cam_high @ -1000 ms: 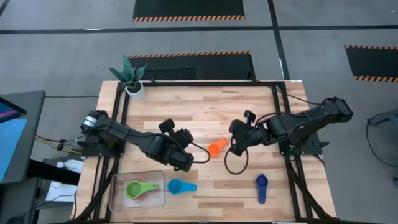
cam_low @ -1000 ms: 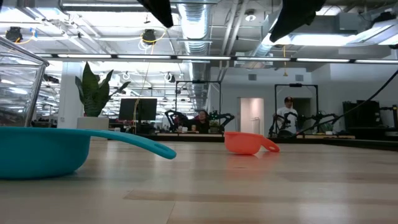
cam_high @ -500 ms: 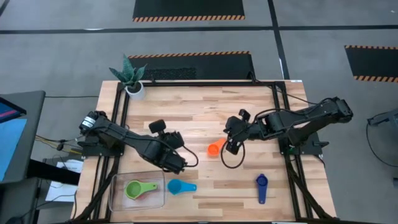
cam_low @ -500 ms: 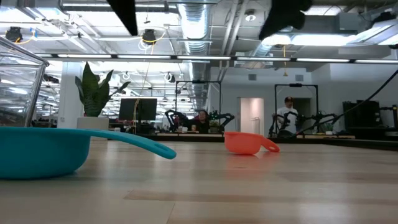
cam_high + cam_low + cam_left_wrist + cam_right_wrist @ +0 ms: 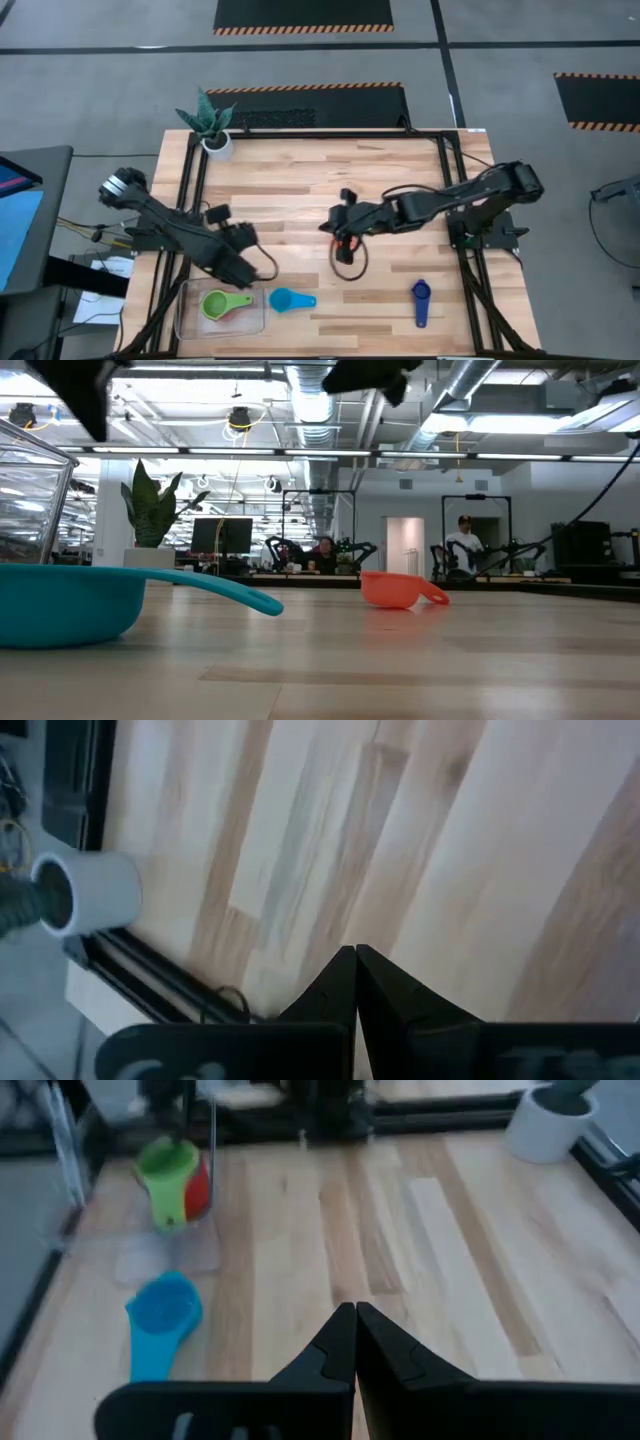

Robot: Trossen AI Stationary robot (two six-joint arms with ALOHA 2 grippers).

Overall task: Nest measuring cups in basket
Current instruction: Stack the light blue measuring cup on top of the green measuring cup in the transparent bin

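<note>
An orange measuring cup [image 5: 395, 589] rests on the table near its middle. In the high view my right gripper [image 5: 330, 224] hangs above it, shut and holding nothing, and hides most of it. My left gripper [image 5: 247, 271], also shut with nothing between its fingers, hovers by the far right corner of the clear basket [image 5: 188, 320]. Inside the basket a green cup [image 5: 218, 304] sits over a red one [image 5: 200, 1188]. On the wood just right of the basket lies a light blue cup [image 5: 288, 299], and a dark blue cup [image 5: 420, 300] lies near the front right.
A white pot with a plant [image 5: 214, 140] stands at the table's far left corner. A black cable loop [image 5: 350, 256] hangs under my right arm. Black frame rails run along the left and right sides of the table. People and other rigs show in the room beyond.
My left gripper has swung from the table's middle toward the left and near edges, sinking a little, to the basket's far right corner. My right gripper has reached toward the table's left, over the orange cup, tipping flatter. Both stay shut. No cup has moved.
</note>
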